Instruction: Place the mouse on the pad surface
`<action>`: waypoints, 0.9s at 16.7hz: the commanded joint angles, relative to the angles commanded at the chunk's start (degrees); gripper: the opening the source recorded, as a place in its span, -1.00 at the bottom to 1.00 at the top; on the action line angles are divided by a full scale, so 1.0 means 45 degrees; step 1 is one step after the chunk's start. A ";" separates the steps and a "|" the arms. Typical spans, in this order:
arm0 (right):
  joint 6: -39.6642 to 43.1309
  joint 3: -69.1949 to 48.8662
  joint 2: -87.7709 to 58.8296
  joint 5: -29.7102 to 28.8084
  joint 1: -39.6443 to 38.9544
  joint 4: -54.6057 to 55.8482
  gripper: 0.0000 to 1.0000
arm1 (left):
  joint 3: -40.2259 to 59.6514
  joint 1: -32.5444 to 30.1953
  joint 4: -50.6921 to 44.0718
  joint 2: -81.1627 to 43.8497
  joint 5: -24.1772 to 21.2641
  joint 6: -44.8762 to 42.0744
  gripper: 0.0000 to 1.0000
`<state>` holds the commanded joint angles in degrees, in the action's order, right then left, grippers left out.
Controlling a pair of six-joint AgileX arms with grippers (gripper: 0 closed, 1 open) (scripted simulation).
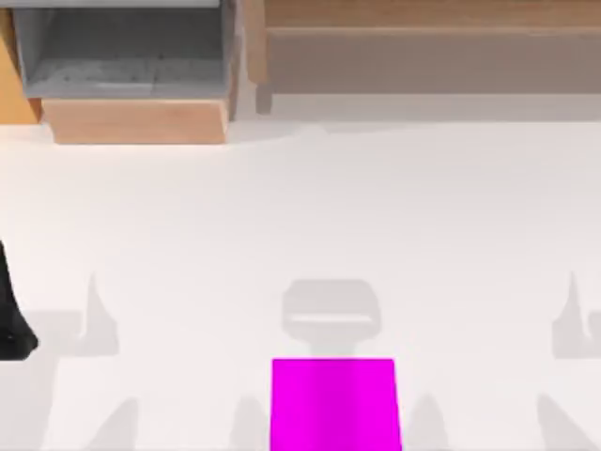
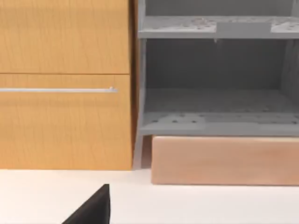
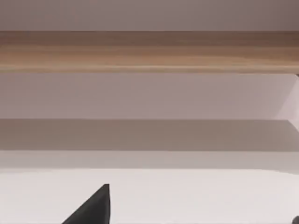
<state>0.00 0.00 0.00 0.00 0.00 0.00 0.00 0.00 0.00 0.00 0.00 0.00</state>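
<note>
Pad (image 1: 334,404) flat, plain magenta, at table (image 1: 300,216) near edge, grey shelf unit (image 1: 122,47) with bare shelves, our claws empty.

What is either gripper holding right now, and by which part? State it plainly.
Neither is holding anything. The left gripper sits at the table's left edge, away from the pad; no held object shows.

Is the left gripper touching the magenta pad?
Apart. In the top view the left gripper sits at the table's left edge, while the pad lies at bottom centre, with a wide stretch of bare white table between them.
</note>
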 joint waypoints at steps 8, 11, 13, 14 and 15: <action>-0.0086 -0.1481 -0.2621 -0.0172 0.0059 -0.1850 1.00 | 0.0000 0.0000 0.0000 0.0000 0.0000 0.0000 1.00; -0.0208 -0.3081 -0.5557 -0.0230 0.0127 -0.3815 1.00 | 0.0000 0.0000 0.0000 0.0000 0.0000 0.0000 1.00; -0.0320 -0.4425 -0.7927 -0.0242 0.0196 -0.5390 1.00 | 0.0000 0.0000 0.0000 0.0000 0.0000 0.0000 1.00; -0.0384 -0.5163 -0.9191 -0.0243 0.0242 -0.6226 1.00 | 0.0000 0.0000 0.0000 0.0000 0.0000 0.0000 1.00; -0.0453 -0.5944 -1.0496 -0.0241 0.0297 -0.7086 1.00 | 0.0000 0.0000 0.0000 0.0000 0.0000 0.0000 1.00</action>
<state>-2.04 -26.75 -47.23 -1.09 1.33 -31.89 0.00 0.00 0.00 0.00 0.00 0.00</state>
